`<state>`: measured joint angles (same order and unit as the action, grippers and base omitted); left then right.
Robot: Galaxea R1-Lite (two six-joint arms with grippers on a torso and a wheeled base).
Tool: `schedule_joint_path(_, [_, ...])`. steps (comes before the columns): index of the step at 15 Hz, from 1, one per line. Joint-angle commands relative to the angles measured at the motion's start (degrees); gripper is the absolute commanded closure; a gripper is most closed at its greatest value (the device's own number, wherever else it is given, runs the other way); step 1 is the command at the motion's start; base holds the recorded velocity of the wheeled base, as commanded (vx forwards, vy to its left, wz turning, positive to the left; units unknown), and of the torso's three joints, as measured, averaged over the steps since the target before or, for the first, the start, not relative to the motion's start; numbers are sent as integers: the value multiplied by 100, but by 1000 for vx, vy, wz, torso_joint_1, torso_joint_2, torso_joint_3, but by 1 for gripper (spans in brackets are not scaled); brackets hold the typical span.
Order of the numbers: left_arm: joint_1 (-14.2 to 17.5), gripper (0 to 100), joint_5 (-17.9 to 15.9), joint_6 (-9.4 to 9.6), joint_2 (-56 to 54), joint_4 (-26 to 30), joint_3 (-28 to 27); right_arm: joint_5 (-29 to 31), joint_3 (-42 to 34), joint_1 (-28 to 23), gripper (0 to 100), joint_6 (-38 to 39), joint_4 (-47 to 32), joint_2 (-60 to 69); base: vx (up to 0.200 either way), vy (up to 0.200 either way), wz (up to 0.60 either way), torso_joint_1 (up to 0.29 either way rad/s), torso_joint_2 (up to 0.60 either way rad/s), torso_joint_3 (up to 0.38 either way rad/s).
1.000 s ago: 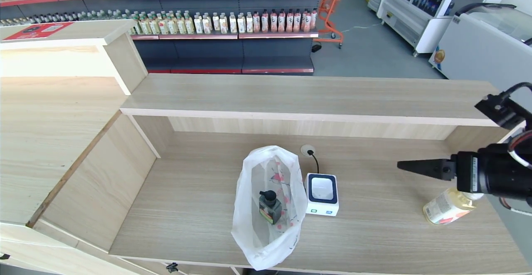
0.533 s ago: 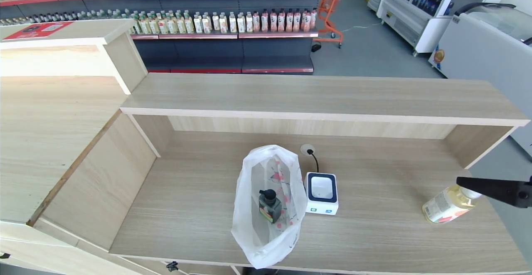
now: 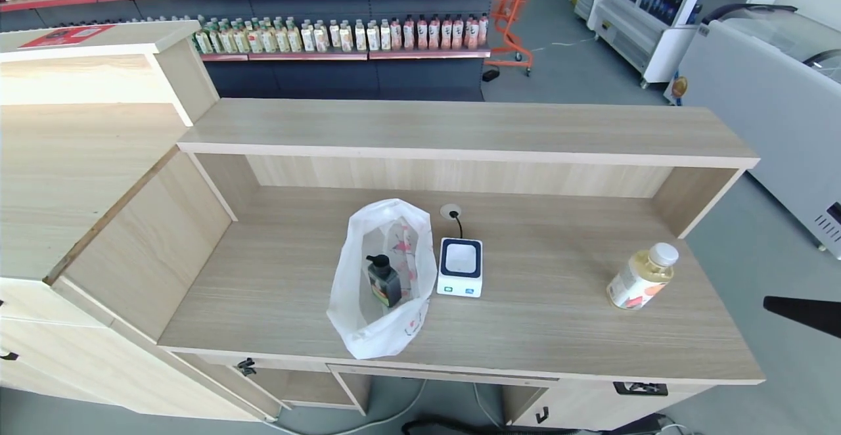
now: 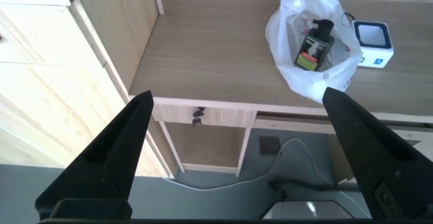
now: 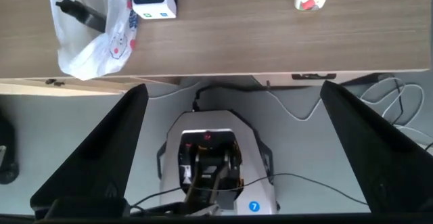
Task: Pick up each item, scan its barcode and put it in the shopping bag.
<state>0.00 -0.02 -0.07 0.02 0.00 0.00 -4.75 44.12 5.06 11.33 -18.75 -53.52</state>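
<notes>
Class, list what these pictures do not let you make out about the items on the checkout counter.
- Pump bottle: label too small to read, its far sides hidden by the shopping bag's plastic, head view.
- Juice bottle: label print too small, head view; partly cut off by the picture's edge, right wrist view.
- Scanner: front markings too small, head view.

I see a light wooden checkout counter (image 3: 539,320). On its lower surface a white plastic shopping bag (image 3: 378,335) stands open near the front edge. A white barcode scanner (image 3: 460,267) sits just beside it, and a yellowish white-capped bottle (image 3: 640,278) stands well apart toward the right end.
</notes>
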Motion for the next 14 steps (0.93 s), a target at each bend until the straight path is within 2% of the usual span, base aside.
schedule_joint_path(1, [0,0,2,-1,-2,0,0,-8,-17,-23,0,1,3,-10,0,-200,0,-2,12,7])
schedule_joint_path(4, [0,0,2,7,-2,0,0,45,-193,-286,0,-8,-6,-45,0,-200,0,9,2,1])
schedule_joint_path(6, [0,0,2,7,-2,0,0,370,-263,-559,0,-16,-24,-308,0,-200,0,-2,2,2])
schedule_joint_path(11, [0,0,2,7,-2,0,0,396,-228,-559,0,-25,-24,-546,0,-200,0,3,0,0])
schedule_joint_path(13, [0,0,2,7,-2,0,0,783,-237,-567,0,-69,-41,-836,0,-200,0,0,2,2])
schedule_joint_path(14, [0,0,2,-1,-2,0,0,1003,-237,-567,0,-148,-41,-1003,0,0,0,0,0,0])
